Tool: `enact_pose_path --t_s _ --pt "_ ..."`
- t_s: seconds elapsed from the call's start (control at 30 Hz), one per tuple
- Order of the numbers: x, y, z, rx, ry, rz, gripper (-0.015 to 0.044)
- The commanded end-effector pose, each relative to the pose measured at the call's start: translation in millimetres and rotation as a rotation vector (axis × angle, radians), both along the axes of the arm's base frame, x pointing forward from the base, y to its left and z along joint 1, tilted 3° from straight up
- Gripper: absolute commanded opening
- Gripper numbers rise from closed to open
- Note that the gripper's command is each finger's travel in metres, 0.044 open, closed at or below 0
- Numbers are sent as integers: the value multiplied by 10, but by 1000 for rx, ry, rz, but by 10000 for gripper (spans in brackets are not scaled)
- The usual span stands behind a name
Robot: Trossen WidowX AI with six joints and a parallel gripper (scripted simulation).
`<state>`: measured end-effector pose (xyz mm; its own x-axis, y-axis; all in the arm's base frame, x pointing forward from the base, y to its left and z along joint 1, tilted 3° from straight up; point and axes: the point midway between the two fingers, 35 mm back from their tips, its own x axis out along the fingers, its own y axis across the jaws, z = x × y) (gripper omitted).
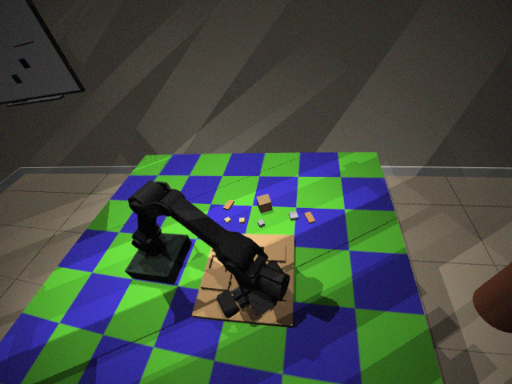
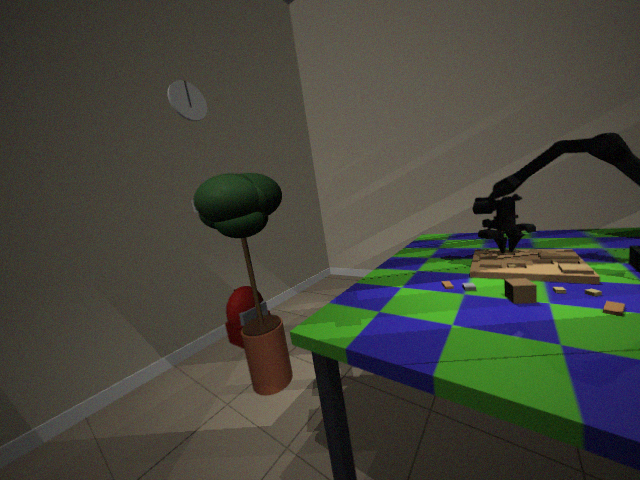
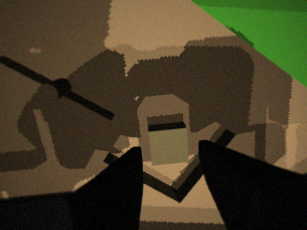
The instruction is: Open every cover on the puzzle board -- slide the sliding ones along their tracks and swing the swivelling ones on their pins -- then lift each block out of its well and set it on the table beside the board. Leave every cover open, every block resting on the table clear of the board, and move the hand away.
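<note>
The wooden puzzle board lies under the arm. My gripper points down, low over the board, fingers apart and holding nothing. In the wrist view a pale block shows in a well between and just beyond the fingertips, inside a black V-shaped mark. Raised flat panels lie on the board; shadow and the arm hide how far the covers stand open. Off the board lie two pale blocks and two grey blocks.
Beyond the board stand a larger brown box and two flat orange pieces. A black bar with a round centre shows on the board. The arm's base is beside the board.
</note>
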<state>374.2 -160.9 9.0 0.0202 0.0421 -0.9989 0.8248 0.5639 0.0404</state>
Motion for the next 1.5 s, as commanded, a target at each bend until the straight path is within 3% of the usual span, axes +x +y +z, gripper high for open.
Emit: enact_pose_path --t_s 0.0,0.4,0.73,1.47 --pt "-1 -1 -12 -2 0 -4 144" --pt "1 3 -112 -2 0 -4 144" --pt "7 1 -91 -1 -1 0 80" --pt "11 -9 149 -1 -1 -2 80"
